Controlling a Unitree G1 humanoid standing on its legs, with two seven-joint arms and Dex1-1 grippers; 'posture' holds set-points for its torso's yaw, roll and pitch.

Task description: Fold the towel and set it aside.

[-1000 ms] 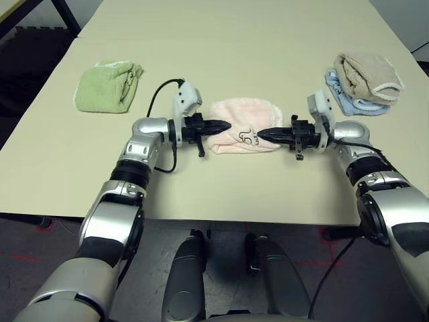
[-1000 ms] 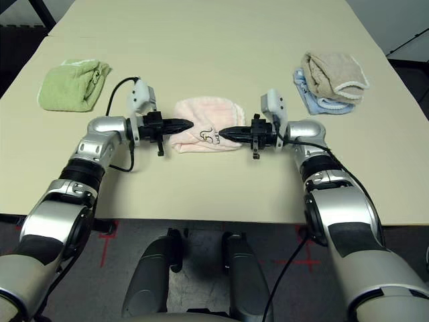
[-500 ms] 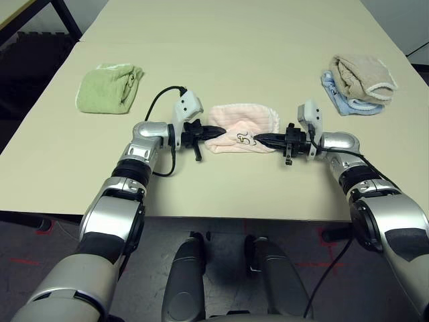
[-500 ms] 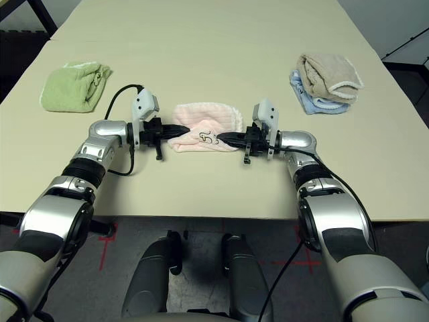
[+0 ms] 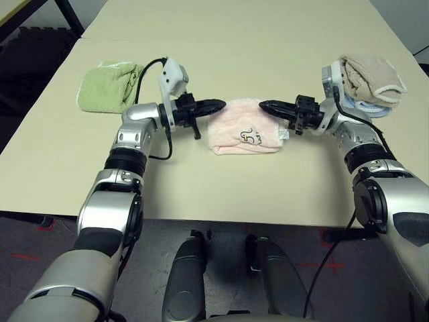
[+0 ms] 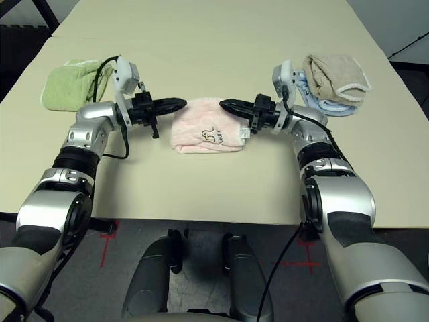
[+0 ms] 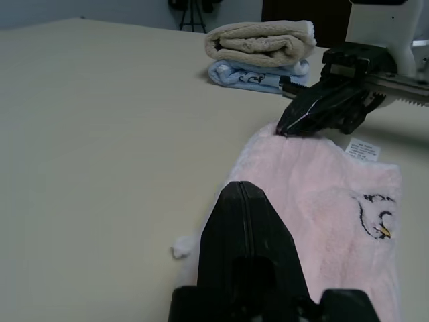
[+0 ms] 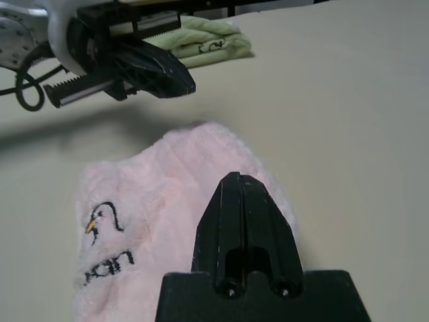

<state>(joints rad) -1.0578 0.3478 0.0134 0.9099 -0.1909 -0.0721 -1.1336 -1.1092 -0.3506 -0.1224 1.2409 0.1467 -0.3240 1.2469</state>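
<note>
The towel (image 5: 242, 129) lies folded and flat at the table's middle, pale pink, its dark embroidered motif (image 5: 251, 137) facing up near the front. My left gripper (image 5: 220, 104) is shut and points right at the towel's far left corner. From the other side my right gripper (image 5: 263, 104) is shut too, its tip at the far right corner. Neither holds anything. In the left wrist view my shut fingers (image 7: 245, 213) hang over the towel (image 7: 328, 194) edge, facing the right gripper (image 7: 289, 126). The right wrist view has the left gripper (image 8: 188, 86) beyond the towel (image 8: 154, 194).
A folded light green towel (image 5: 106, 87) lies at the far left behind my left wrist. A beige towel (image 5: 372, 76) sits on a blue one (image 5: 372, 107) at the far right, close behind my right wrist. Bare table (image 5: 221, 40) stretches beyond and in front.
Both grippers, shut throughout, have moved away from me, from the towel's near part up to its far corners. The towel lies where it was.
</note>
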